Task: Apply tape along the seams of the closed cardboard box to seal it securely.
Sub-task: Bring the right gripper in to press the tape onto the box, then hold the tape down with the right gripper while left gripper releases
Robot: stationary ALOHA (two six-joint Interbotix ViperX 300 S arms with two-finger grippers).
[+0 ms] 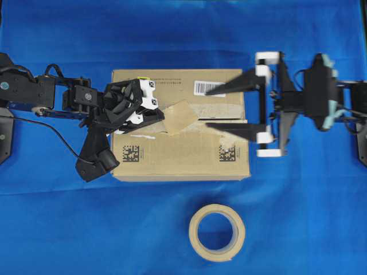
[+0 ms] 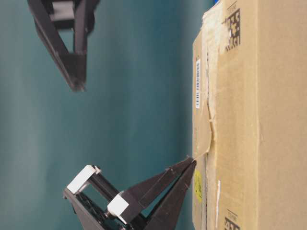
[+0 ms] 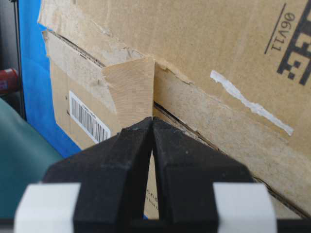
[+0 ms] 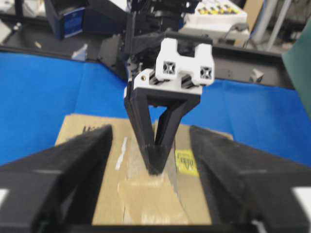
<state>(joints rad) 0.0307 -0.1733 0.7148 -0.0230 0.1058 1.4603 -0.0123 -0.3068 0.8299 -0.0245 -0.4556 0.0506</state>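
I see the cardboard box [image 1: 180, 123] at the centre of the blue table cover [image 1: 57, 229], its top facing up, with the seam [image 1: 229, 121] running from nine to three o'clock between the two flaps. My left gripper [image 1: 162, 117] comes in from nine o'clock with its jaws pressed together on the near edge of the tape piece [image 1: 180, 117], which lies tilted across the seam near the middle of the box top; from the left wrist view the tape [image 3: 131, 90] stands up just past the fingertips. My right gripper [image 1: 207, 109] reaches in from three o'clock, jaws wide apart and holding nothing, one finger either side of the seam above the box top. The tape roll [image 1: 217, 232] lies flat at six o'clock, well apart from the box.
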